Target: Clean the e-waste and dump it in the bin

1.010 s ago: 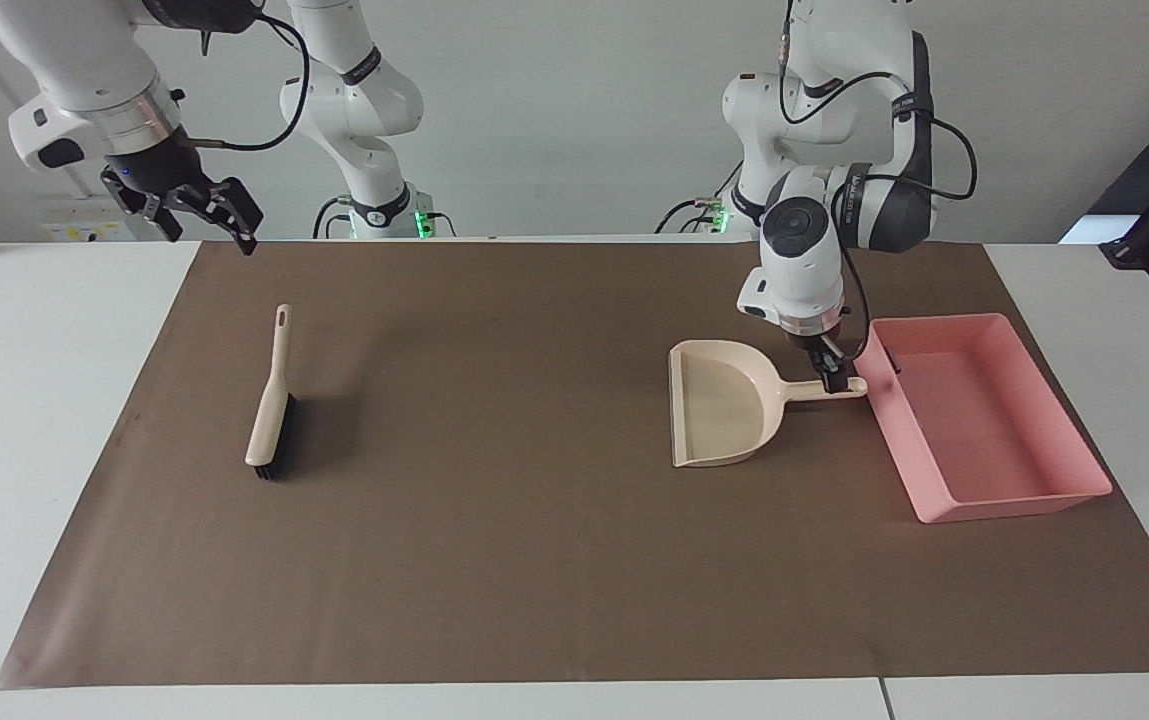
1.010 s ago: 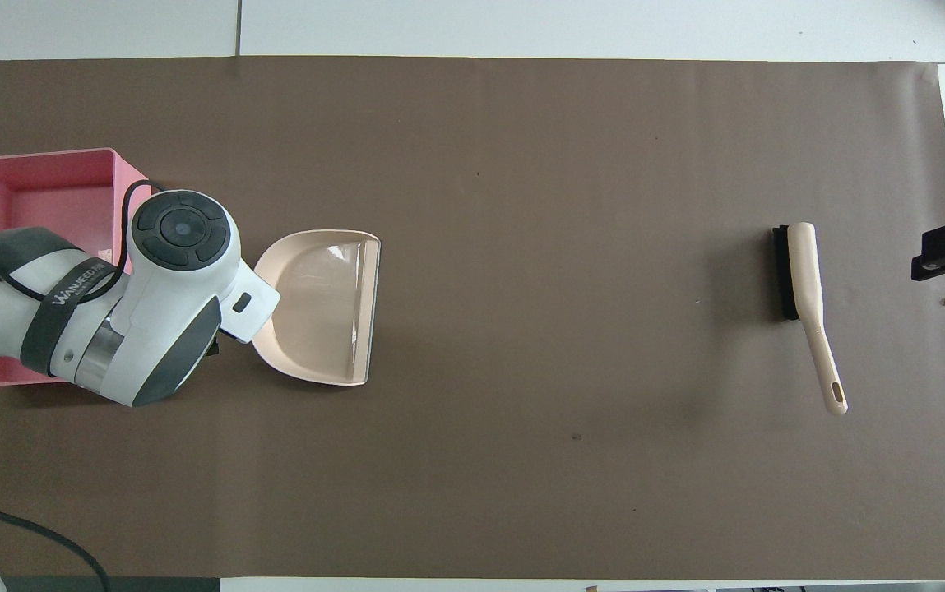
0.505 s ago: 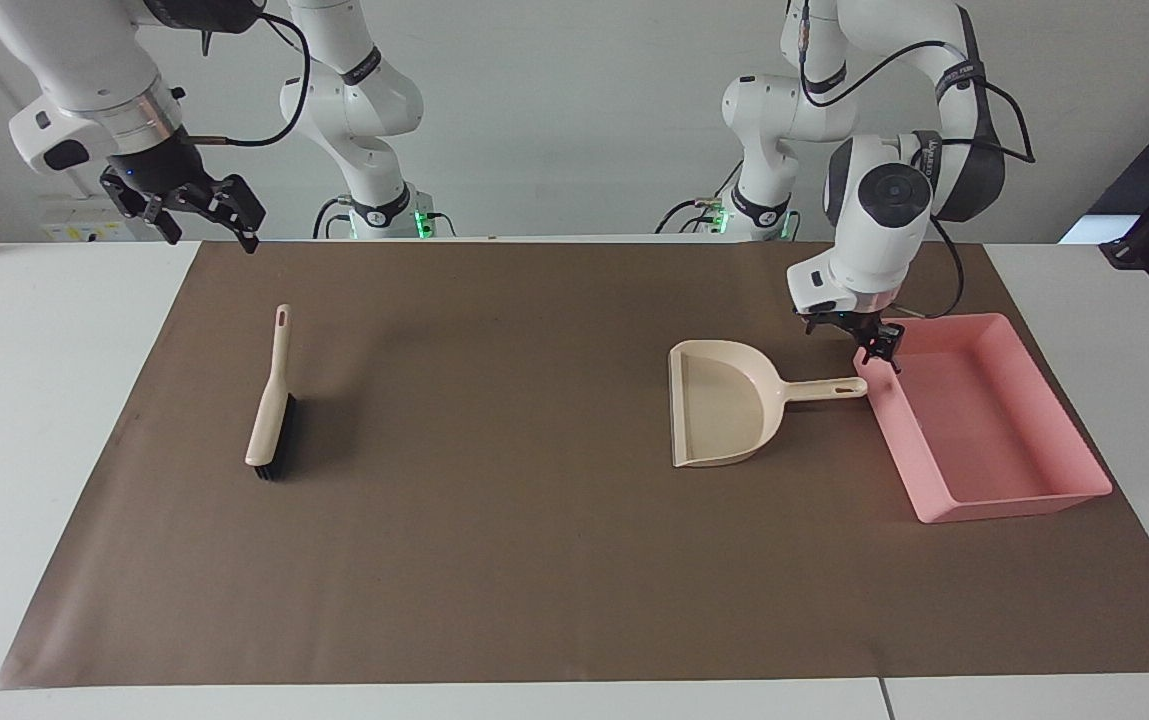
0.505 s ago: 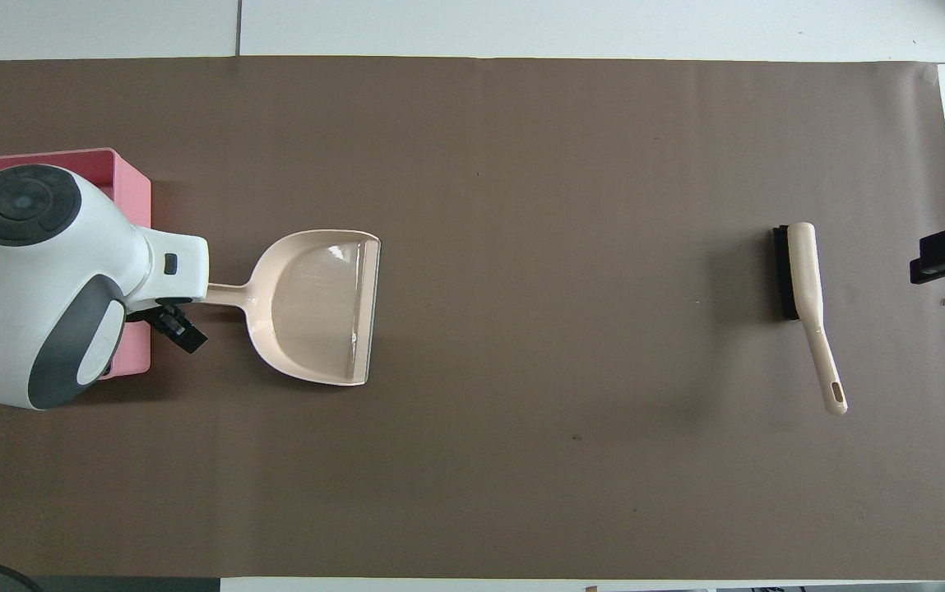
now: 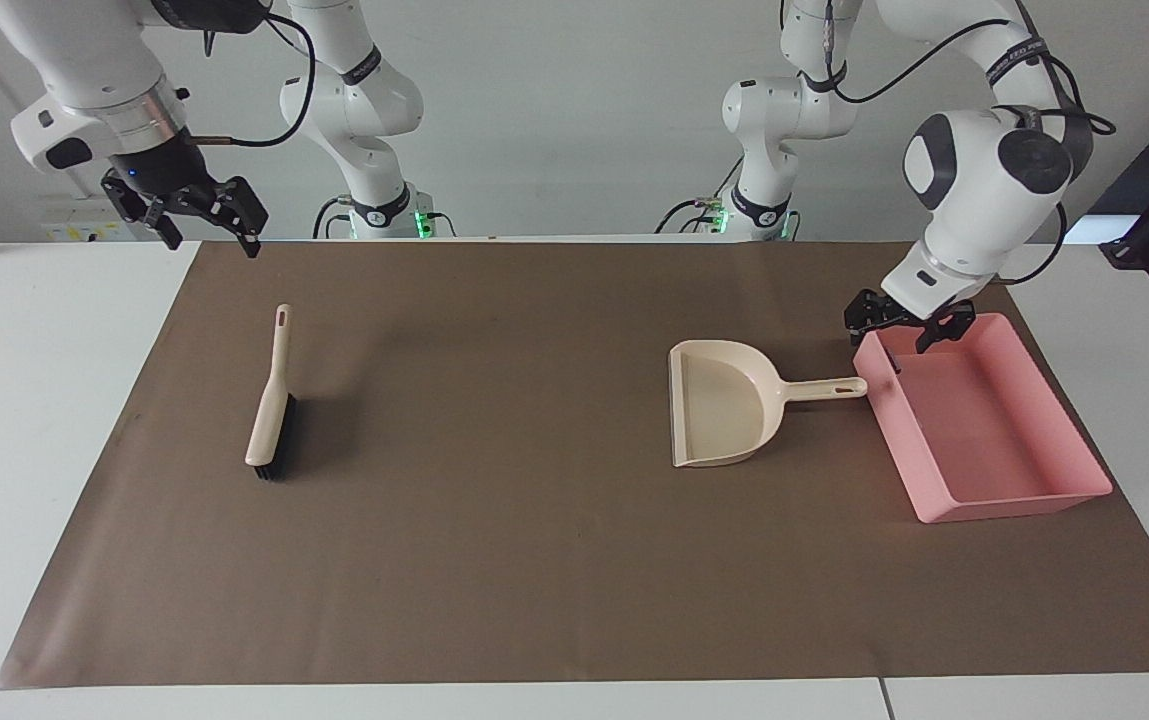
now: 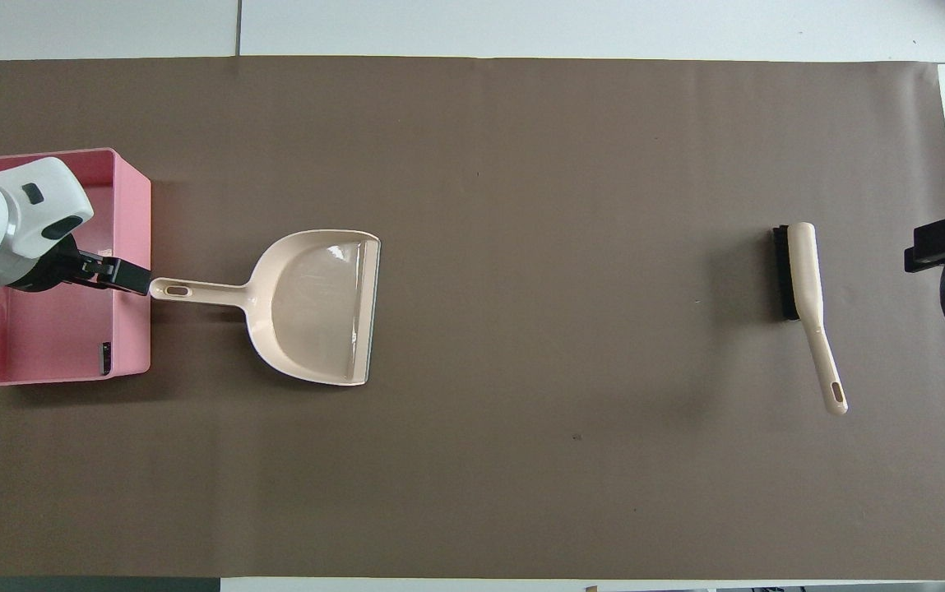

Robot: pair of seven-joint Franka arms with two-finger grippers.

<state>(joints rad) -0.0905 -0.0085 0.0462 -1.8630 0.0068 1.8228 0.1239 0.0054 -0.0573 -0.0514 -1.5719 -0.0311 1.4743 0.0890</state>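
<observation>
The pink bin [image 5: 994, 505] [image 6: 131, 205] stands at the left arm's end of the brown mat. A small black scrap [image 6: 105, 358] [image 5: 892, 359] lies against its inner wall on the dustpan's side. A small white-grey scrap shows there too. The beige dustpan [image 5: 724, 400] [image 6: 316, 304] lies empty on the mat, its handle tip beside the bin wall. My left gripper [image 5: 894, 332] [image 6: 106, 273] is open and empty, over the bin's wall on the dustpan's side. My right gripper [image 5: 206, 232] [image 6: 937, 245] is open and empty, held high over the mat's edge at the right arm's end.
A beige hand brush [image 5: 271, 415] [image 6: 803, 279] with black bristles lies on the mat toward the right arm's end. A tiny dark speck [image 6: 576, 437] sits on the mat nearer the robots than the dustpan. White table surrounds the mat [image 5: 494, 560].
My left gripper moved away from the dustpan handle, rose and swung over the bin's wall. The dustpan stays where it lay. The right gripper barely moved.
</observation>
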